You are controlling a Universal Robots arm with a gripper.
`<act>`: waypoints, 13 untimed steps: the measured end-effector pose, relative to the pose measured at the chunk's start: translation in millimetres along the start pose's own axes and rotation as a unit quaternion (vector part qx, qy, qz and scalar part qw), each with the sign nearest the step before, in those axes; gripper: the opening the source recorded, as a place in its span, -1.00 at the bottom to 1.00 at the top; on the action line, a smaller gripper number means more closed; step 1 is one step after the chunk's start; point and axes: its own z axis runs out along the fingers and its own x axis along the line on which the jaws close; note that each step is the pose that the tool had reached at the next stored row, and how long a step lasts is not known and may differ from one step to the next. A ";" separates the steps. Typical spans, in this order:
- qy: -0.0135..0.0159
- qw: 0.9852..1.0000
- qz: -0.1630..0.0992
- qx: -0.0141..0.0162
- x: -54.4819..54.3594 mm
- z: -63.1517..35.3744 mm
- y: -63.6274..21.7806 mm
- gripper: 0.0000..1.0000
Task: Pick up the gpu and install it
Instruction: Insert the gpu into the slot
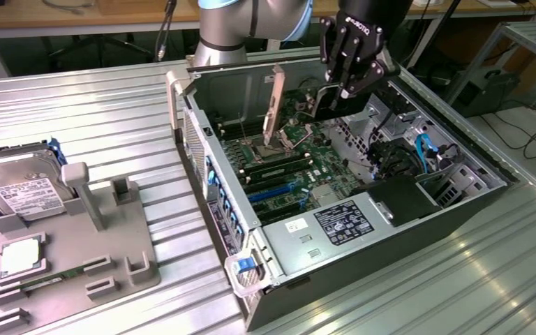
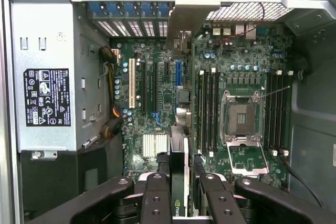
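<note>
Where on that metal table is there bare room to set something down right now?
Free: the ribbed table between the computer case and the exterior view's left edge, and the strip in front of the case at the exterior view's lower right. Crowded: the grey parts holder with the hard drive, and the case interior.

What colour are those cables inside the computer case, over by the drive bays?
Bright blue: the cables show best in the exterior view, toward its right inside the open case.
</note>
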 end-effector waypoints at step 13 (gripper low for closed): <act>0.000 1.000 0.000 0.000 0.0 6.9 0.1 -0.47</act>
